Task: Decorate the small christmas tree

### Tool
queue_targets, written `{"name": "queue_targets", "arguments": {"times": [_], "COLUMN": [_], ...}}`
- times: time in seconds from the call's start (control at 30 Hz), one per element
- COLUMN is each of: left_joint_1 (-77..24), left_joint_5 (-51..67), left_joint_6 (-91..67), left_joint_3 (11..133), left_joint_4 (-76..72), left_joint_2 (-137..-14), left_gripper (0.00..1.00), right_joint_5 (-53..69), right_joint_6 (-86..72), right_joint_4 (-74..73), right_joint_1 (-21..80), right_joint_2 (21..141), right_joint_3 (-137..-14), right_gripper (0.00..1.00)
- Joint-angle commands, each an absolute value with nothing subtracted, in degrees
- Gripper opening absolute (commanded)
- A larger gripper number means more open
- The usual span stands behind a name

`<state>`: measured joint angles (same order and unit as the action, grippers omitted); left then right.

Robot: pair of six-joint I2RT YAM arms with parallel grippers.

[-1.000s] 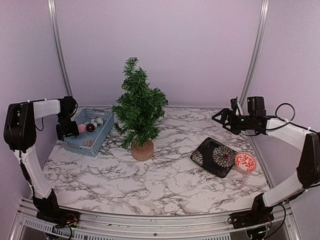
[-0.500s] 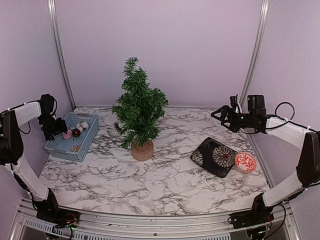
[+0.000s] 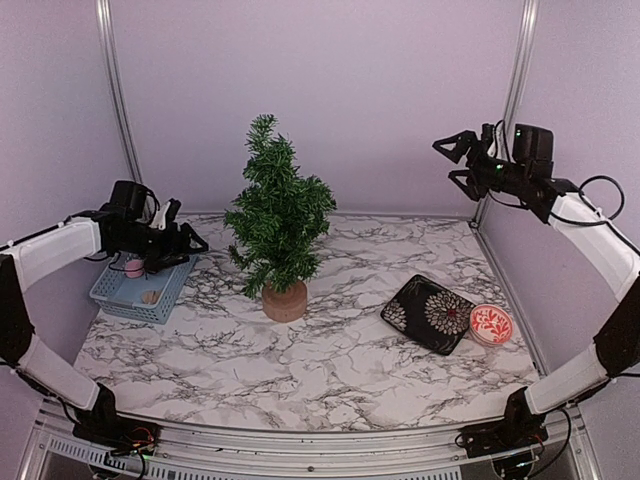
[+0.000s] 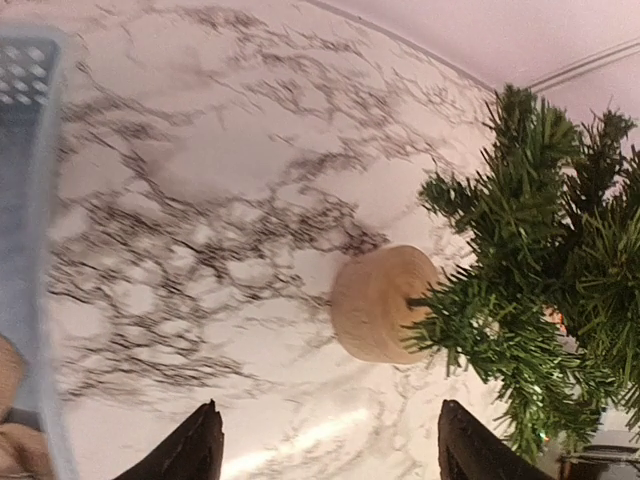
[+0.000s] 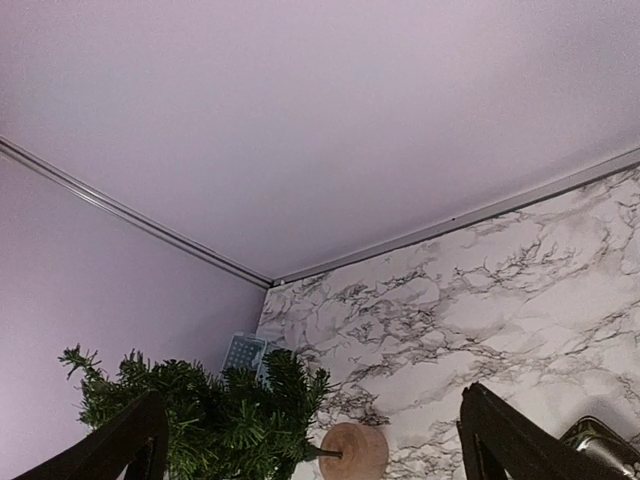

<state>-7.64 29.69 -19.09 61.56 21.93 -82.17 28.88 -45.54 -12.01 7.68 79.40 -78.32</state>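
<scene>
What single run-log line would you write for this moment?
left gripper: open, empty, beside basket | right gripper: open, empty, high up | tree: upright, centre

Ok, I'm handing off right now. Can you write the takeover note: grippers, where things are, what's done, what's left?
Left gripper: open, empty, hovering at the tree-side edge of the blue basket.
Right gripper: open, empty, raised high at the back right.
Small christmas tree: upright mid-table, no ornaments visible on it.
Ornaments: in the basket at the left, a pink ball among them.
Done: nothing hung yet.
Left: pick ornaments from the basket and hang them on the tree.
</scene>
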Motion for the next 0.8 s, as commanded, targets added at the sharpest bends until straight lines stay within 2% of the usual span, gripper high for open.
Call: {"name": "queue_targets", "arguments": {"times": [0.0,0.17,0.27,0.5,0.77], "left_joint_1": [-11.59,-13.10,-14.56,-18.78,-21.88], "left_joint_5": [35.09,35.15,35.07,35.97,36.63], "left_joint_6": [-25.12,-27.19,-25.60,-30.68,-30.20], "left_joint_3": [55.92,52.83,52.56,50.17,56.20], "left_joint_4": [10.15,3.29,1.45,-12.98,-15.62], "left_joint_2": [-83.23,-87.47,-91.30,-100.14,-109.76], "left_gripper": [0.69,0.54,0.49,0.47,0.48], "right_joint_5": [22.65,16.61,15.62,17.09,18.18], "right_joint_6": [-54.95,-59.92,-62.18,-65.92,-66.93], "right_joint_4": [-15.99,-14.77,-11.49,-6.95,-1.54], "right_joint_1": [11.92,16.01,17.24,19.79,20.47], "right_joint_2": [81.22,84.15,85.04,87.58,87.99], "right_joint_3": [-86.13,-91.67,-91.49,-92.70,-92.46], "right_gripper": [0.99,0.99,0.99,0.99,0.99]}}
